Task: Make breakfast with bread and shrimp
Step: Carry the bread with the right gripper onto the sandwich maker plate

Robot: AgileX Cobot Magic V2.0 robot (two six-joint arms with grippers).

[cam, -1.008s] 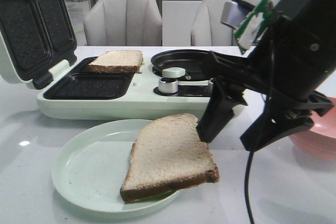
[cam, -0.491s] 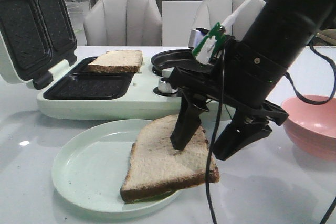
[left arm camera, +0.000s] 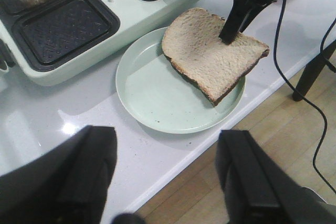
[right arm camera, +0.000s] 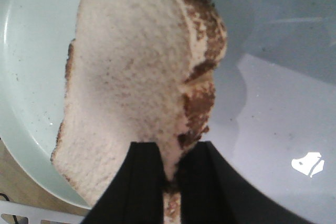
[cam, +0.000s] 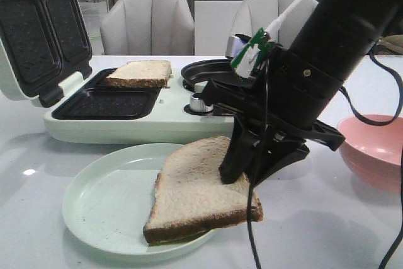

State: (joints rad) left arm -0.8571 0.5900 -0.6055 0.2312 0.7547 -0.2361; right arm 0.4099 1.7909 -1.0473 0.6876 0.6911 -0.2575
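The right arm's jaws (cam: 242, 177) were pinched on the near bread slice (cam: 198, 190), one black finger (right arm camera: 139, 182) on each face of its edge, as the right wrist view showed close up. That slice was pale beige and finely porous on top, with a dark brown crust that looked patchy and flaked where the fingers bit. It lay tilted, its far end resting in the plate (cam: 104, 203) and its gripped corner sticking out past the rim, over the counter (cam: 327, 231).

The plate was a round, shallow dish in pale mint green, smooth and glossy with a few dark specks. Beyond the jaws stood the sandwich maker (cam: 145, 121), the same mint colour, its lid (cam: 38, 33) thrown open to show black, pebbled plates. The second bread slice (cam: 140, 72) sat flat in the farther of its two rectangular wells, well apart from the jaws; the nearer well (cam: 107, 103) was dark and ribbed. A metal knob (cam: 200, 102) stood just behind the jaws.

Off to the outer side of the right arm sat a smooth pink bowl (cam: 374, 149) on the glossy white counter.

The left arm's jaws (left arm camera: 168, 177) stood wide apart above the counter's edge, holding nothing.
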